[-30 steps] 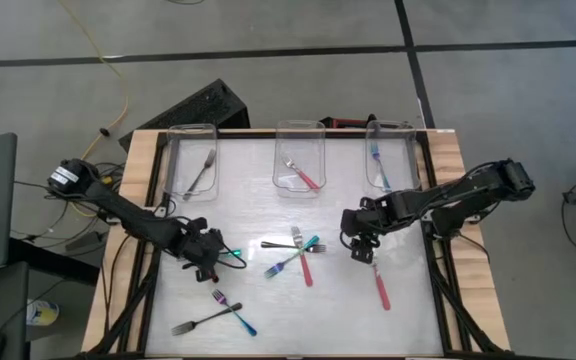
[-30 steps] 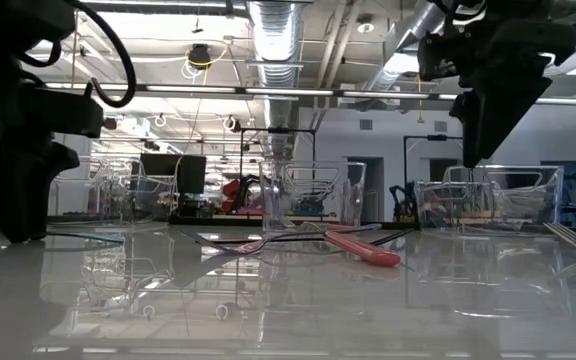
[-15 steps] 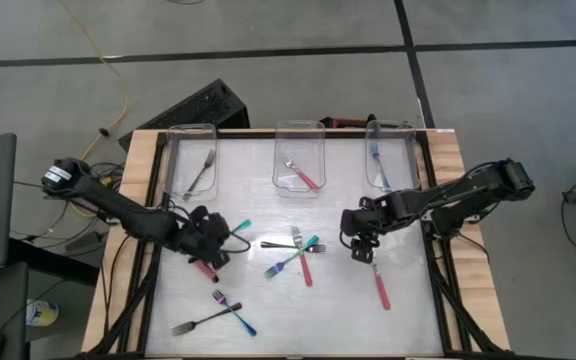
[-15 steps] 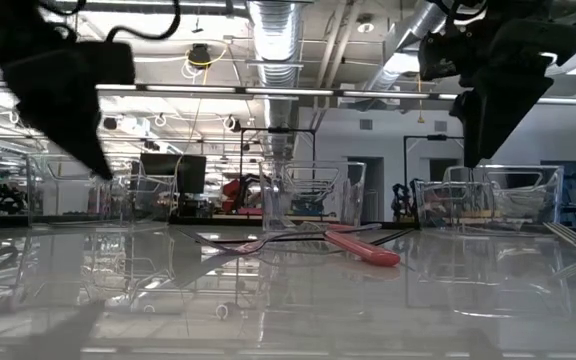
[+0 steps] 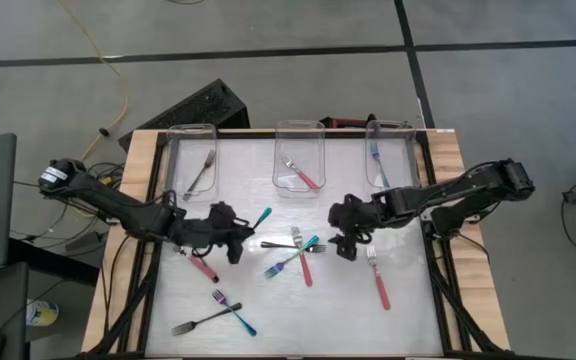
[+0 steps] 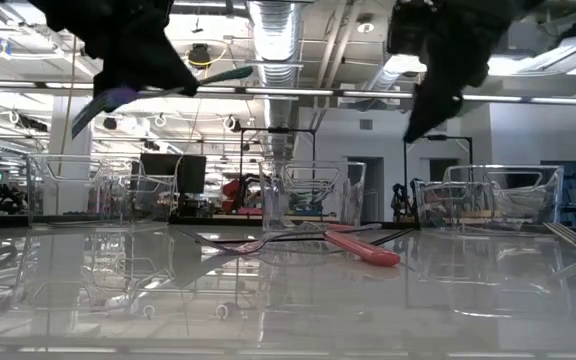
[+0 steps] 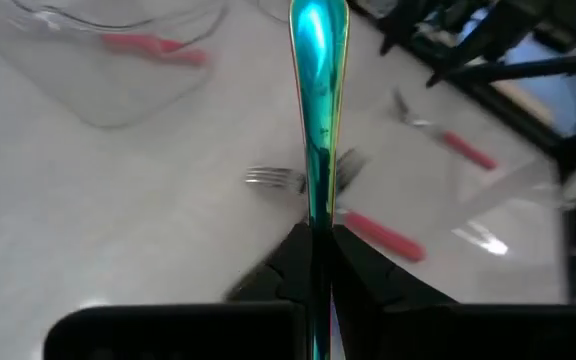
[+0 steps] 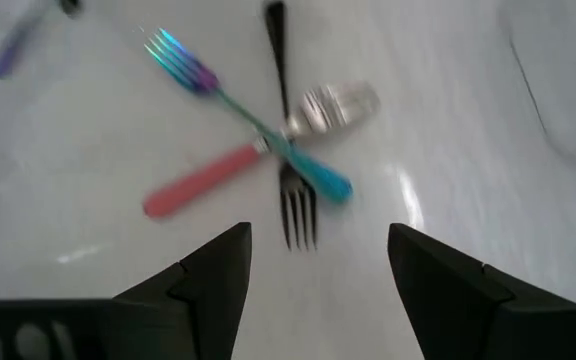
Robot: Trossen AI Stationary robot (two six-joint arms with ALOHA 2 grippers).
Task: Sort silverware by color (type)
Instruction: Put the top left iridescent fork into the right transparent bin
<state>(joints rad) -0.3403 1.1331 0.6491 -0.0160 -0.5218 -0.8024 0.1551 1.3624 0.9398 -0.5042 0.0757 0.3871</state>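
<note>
A: What does the left end effector (image 5: pixel 236 238) have?

B: Its fingers are clamped on a teal-handled fork (image 5: pixel 258 219), lifted off the white worktop (image 5: pixel 408 320), handle sticking out ahead of the fingers toward the middle.

A: And what lies near it?

B: Just ahead sits a crossed pile: a dark grey metal fork (image 5: pixel 280 243), a red-handled fork (image 5: pixel 304 266) and a teal-handled fork with iridescent tines (image 5: pixel 293 257). To its left lies a pink-handled fork (image 5: pixel 202 266); nearer the front edge, a blue-handled fork (image 5: pixel 235 313) crosses a grey fork (image 5: pixel 197 322).

A: The right end effector (image 5: pixel 345 240)?

B: Its fingers stand apart, holding nothing, hovering just beside the same pile, which shows below it in its wrist view. A long red-handled fork (image 5: pixel 379 281) lies just to the right of it.

A: The bins?

B: Three clear plastic bins (image 5: pixel 300 160) line the far edge, each holding a fork.
</note>
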